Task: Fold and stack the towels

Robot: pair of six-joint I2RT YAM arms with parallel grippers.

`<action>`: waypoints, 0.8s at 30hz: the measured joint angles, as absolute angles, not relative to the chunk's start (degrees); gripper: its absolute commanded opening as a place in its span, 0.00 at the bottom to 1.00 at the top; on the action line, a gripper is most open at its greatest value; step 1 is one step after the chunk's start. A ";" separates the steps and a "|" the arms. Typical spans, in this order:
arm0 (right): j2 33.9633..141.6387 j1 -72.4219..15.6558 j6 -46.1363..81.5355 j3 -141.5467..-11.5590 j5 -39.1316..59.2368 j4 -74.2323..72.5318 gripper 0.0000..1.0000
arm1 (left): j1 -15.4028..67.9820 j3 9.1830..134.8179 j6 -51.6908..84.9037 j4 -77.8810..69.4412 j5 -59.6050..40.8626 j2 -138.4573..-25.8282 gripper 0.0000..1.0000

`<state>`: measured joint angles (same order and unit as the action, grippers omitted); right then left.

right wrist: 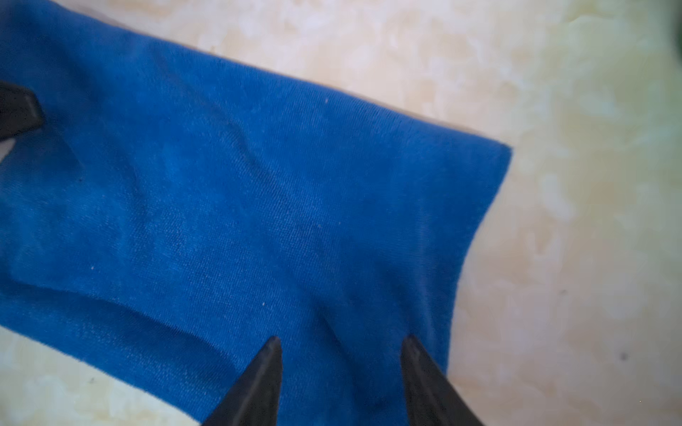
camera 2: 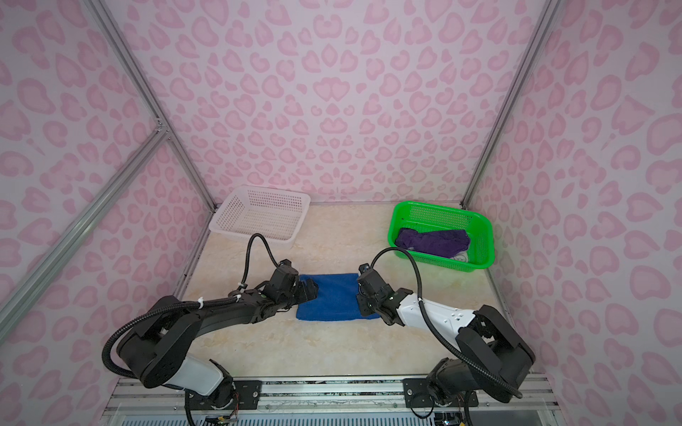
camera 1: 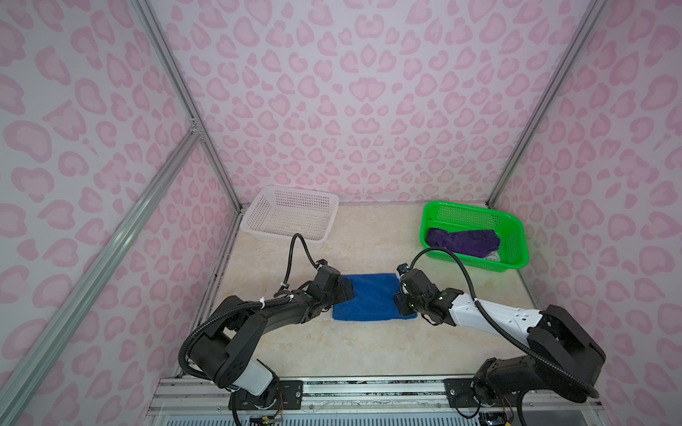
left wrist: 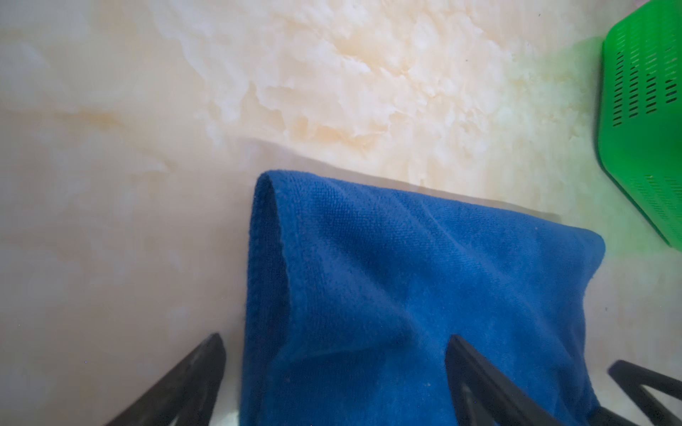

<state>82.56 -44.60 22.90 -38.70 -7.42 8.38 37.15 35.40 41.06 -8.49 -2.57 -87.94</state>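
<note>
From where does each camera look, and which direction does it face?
Top views: high at the front, looking down toward the back wall; both arms show.
Left wrist: on the left arm, looking down at the blue towel and green basket; left claw shows.
Right wrist: on the right arm, looking down at the blue towel; right claw shows.
Shared: every view shows the blue towel.

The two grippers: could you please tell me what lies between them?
The blue towel lies between the left gripper and the right gripper, as both top views show.

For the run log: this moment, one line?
blue towel: folded | left gripper: open | right gripper: open | purple towel: in green basket
</note>
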 measured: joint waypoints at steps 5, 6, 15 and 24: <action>87.70 -44.58 23.00 -38.46 -5.06 4.03 0.42 | 37.71 34.20 41.93 -11.27 -3.53 -88.31 0.85; 88.40 -44.56 23.20 -38.44 -4.60 2.24 0.41 | 38.06 34.06 42.15 -12.05 -4.01 -88.68 0.82; 91.79 -44.40 23.55 -37.65 -3.62 -7.22 0.37 | 39.11 32.10 42.94 -14.83 -6.28 -88.77 0.62; 93.06 -44.34 23.53 -37.17 -3.09 -11.11 0.37 | 39.11 30.92 43.35 -16.47 -7.92 -89.60 0.31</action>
